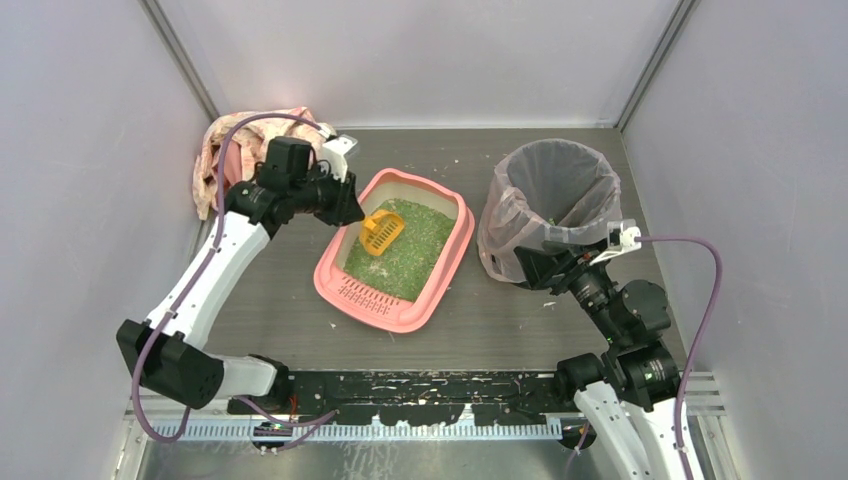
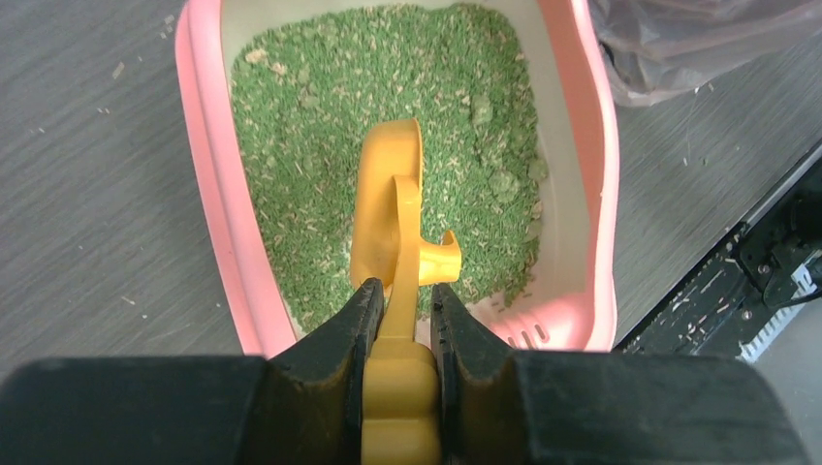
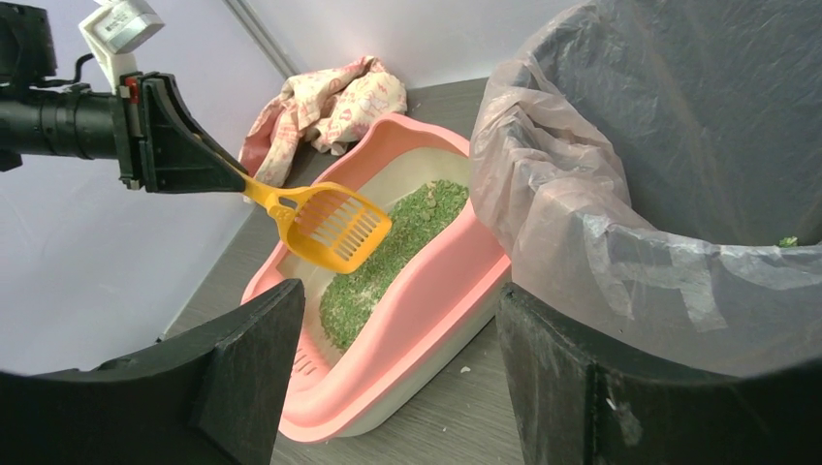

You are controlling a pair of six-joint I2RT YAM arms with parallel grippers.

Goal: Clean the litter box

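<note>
Left gripper (image 2: pixel 402 295): clenched on the handle of the yellow slotted plastic scoop (image 2: pixel 393 223), one black finger (image 2: pixel 344 334) pressed to each side of it. My left arm reaches out over the far left part of the grey table (image 1: pixel 270 300).

Scoop: in the right wrist view its head (image 3: pixel 334 228) hangs in the air above the green granules (image 3: pixel 407 218), tilted down and to the right, not touching them. From overhead it sits over the far left part of the tray.

Litter box (image 1: pixel 385 315): shallow pink plastic rectangular tray with rounded corners. It lies at a slant near the middle of the table, its slotted grate lip at the near end toward my bases. Granules cover most of its floor (image 2: pixel 310 126), with pale bare patches along the edges.

Right gripper (image 1: pixel 535 262): released, jaws spread wide. It sits at rim height at the near side of the dark round bin lined with a translucent pinkish bag (image 1: pixel 505 235). I cannot tell whether a finger touches the bag.

Bin: just beside the tray's right far corner. I cannot tell whether they touch.

Far left corner: a crumpled pink patterned cloth (image 1: pixel 225 150).

Small pale specks are scattered on the table around the tray.
</note>
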